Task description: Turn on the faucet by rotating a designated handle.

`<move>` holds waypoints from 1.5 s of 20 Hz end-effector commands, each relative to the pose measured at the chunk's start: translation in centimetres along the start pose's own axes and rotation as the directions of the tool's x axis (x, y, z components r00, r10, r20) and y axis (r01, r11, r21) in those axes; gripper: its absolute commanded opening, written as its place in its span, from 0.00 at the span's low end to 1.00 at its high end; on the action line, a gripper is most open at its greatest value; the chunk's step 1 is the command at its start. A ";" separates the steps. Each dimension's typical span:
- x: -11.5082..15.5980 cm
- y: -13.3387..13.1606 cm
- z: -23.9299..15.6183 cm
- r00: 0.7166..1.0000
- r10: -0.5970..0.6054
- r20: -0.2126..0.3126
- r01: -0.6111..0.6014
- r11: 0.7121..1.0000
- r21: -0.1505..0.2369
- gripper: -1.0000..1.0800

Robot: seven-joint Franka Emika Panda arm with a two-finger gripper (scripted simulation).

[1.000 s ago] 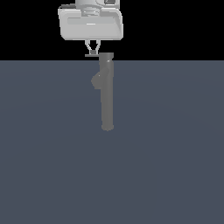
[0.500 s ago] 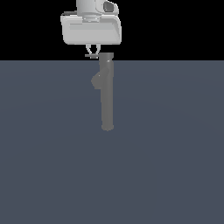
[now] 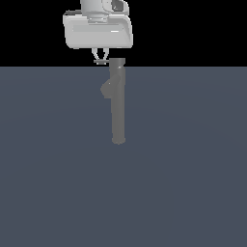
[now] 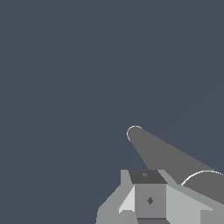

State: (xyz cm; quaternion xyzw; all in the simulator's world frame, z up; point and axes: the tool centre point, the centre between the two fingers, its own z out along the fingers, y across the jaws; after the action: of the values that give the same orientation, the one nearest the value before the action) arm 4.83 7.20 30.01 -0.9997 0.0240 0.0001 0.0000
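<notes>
- We see the faucet (image 3: 118,103) as a tall dark-grey column standing on the flat blue-grey counter (image 3: 193,169), with its rounded spout bump (image 3: 107,89) facing the exterior view's left and a slightly wider cap (image 3: 117,61) on top.
- Our pincer (image 3: 100,60) hangs under the light-grey hand body (image 3: 99,31), just beside the cap on the exterior view's left and about level with it.
- The fingertips look drawn close together around a small dark bit at cap height, which may be the handle (image 3: 101,61). It is too small for us to say whether they grip it, so we cannot tell how far open the pincer stands.
- In the wrist view the faucet (image 4: 170,159) runs away from the camera with the cap's rim nearest, and the pincer (image 4: 148,199) fills the foreground, hiding any contact.
- We judge the step in hand to be settling onto the handle before turning it.
- To do it well, we should keep the fingertips at cap height, bear on the rod away from the column for leverage, and sweep in an arc centred on the column's axis.
- We should push gently and steadily; a thin rod can slip out from between the fingers if we drift up or down.
</notes>
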 end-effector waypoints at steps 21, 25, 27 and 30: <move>-5.5 0.9 0.0 1.000 0.002 -0.003 -0.002 1.000 0.000 0.00; -6.7 1.4 0.0 1.000 0.001 -0.001 -0.001 1.000 0.000 0.00; -7.0 1.5 0.0 1.000 0.000 0.000 0.000 1.000 0.000 0.00; -6.5 2.3 0.1 1.000 0.002 -0.009 -0.002 1.000 0.002 0.00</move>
State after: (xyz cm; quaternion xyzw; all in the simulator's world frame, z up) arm -1.44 5.88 29.88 -0.9997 0.0225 -0.0061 0.0012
